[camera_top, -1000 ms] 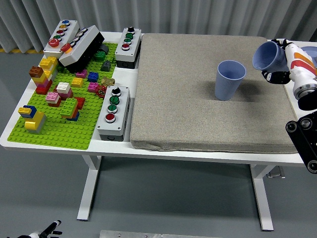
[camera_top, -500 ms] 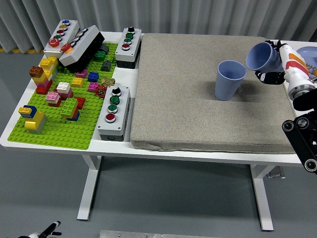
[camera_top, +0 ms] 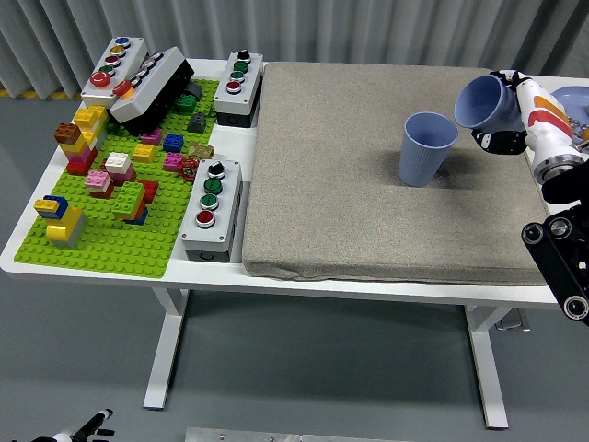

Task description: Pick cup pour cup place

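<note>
The right hand (camera_top: 515, 115), fingers curled around the tilted cup (camera_top: 480, 102), is pouring toward the standing cup (camera_top: 427, 147) (mouths not yet aligned), needing further leftward tipping.

upright cup (camera_top: 427, 147) on the mat (camera_top: 386, 175); tilted cup (camera_top: 480, 101) just right; brick plate (camera_top: 120, 193) left.

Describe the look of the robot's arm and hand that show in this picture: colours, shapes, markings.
Only the right arm shows. Its hand has a white shell with orange and red stripes on the back and black fingers. Behind it comes a round silver-grey wrist ring, then a black forearm with round bolted joints. At the bottom left corner a small black-and-white part shows, too small to tell.
</note>
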`<state>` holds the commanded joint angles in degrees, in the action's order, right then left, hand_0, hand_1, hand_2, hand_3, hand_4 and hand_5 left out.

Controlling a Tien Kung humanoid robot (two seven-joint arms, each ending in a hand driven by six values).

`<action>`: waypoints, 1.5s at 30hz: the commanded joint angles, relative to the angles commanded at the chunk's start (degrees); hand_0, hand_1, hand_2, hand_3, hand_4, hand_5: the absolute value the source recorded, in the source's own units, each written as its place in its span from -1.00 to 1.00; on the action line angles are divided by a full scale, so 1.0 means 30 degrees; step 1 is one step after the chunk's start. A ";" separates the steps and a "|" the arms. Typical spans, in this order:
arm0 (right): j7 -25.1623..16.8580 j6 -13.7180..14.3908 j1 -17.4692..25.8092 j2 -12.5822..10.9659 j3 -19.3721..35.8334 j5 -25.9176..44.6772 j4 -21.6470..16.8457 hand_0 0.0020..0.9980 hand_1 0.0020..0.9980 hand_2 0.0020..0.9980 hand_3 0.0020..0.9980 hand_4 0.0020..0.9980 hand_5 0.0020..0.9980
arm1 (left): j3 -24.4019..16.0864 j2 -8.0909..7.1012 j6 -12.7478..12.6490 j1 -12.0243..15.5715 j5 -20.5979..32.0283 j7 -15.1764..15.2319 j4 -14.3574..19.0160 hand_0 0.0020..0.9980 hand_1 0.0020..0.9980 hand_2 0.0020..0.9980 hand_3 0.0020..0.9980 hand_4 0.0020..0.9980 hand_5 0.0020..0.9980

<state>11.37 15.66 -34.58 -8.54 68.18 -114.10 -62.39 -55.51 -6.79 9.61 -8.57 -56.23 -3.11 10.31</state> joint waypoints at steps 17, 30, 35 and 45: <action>0.0202 -0.0066 -0.0003 0.0276 -0.0173 -0.0377 -0.0363 0.64 0.38 0.17 0.39 0.51 -0.69 | -0.0100 -0.0030 -0.0005 -0.0027 -0.0070 -0.0031 0.0000 0.69 0.66 0.74 0.56 0.27 0.96; 0.0553 -0.0183 -0.0073 0.0342 -0.0468 -0.1244 -0.0819 0.64 0.38 0.17 0.39 0.51 -0.68 | -0.0180 -0.0043 -0.0003 -0.0011 -0.0127 -0.0066 0.0000 0.69 0.66 0.74 0.56 0.27 0.96; 0.0888 -0.0319 -0.0031 0.0309 -0.0657 -0.2004 -0.1081 0.64 0.38 0.17 0.39 0.52 -0.68 | -0.0139 -0.0057 0.0003 0.0011 -0.0115 -0.0078 0.0000 0.69 0.66 0.74 0.56 0.27 0.96; 0.1325 -0.0438 0.0008 0.0321 -0.1099 -0.2687 -0.1351 0.64 0.38 0.17 0.39 0.52 -0.68 | -0.0115 -0.0067 -0.0005 0.0060 -0.0094 -0.0077 0.0000 0.69 0.66 0.74 0.56 0.28 0.96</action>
<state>15.35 14.35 -34.55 -7.57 64.89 -122.16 -66.45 -55.85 -6.99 9.59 -8.39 -56.52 -3.35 10.31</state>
